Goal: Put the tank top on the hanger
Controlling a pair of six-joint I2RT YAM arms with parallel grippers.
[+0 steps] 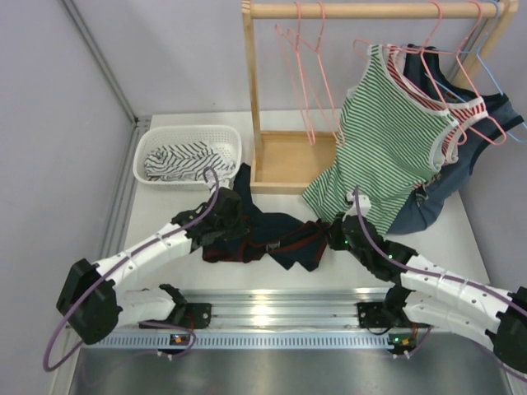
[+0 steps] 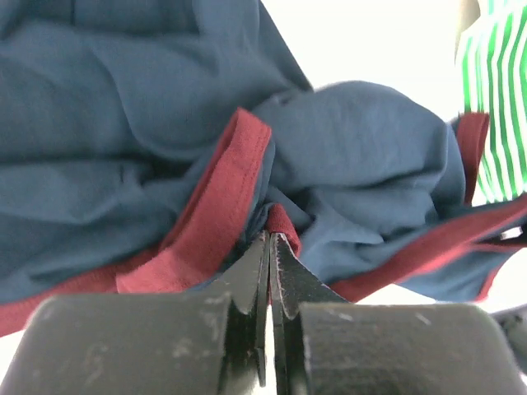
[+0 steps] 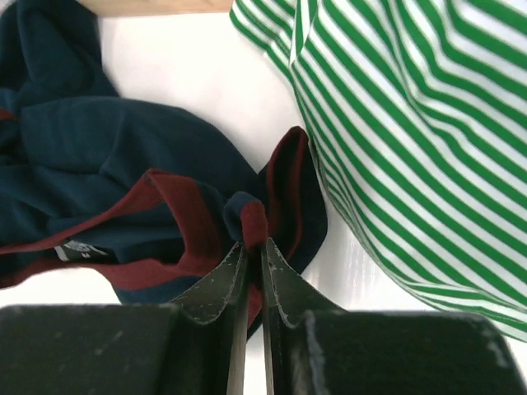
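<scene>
left gripper point(image 2: 269, 237) and right gripper point(image 3: 254, 243) are each pinched shut on maroon trim of the tank top point(image 1: 265, 235), which lies bunched on the table between them. such thin bites may slip on lifting, or the cloth may snag the striped top point(image 1: 385, 141) hanging just behind, short of the hanger point(image 1: 308, 82) on the rail.

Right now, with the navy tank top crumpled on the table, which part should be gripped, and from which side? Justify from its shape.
Probably the maroon trim of the tank top, one band near each end, approached low from the near side. The hem rises as a firm ridge facing that way; the left gripper and right gripper each pinch one.
</scene>
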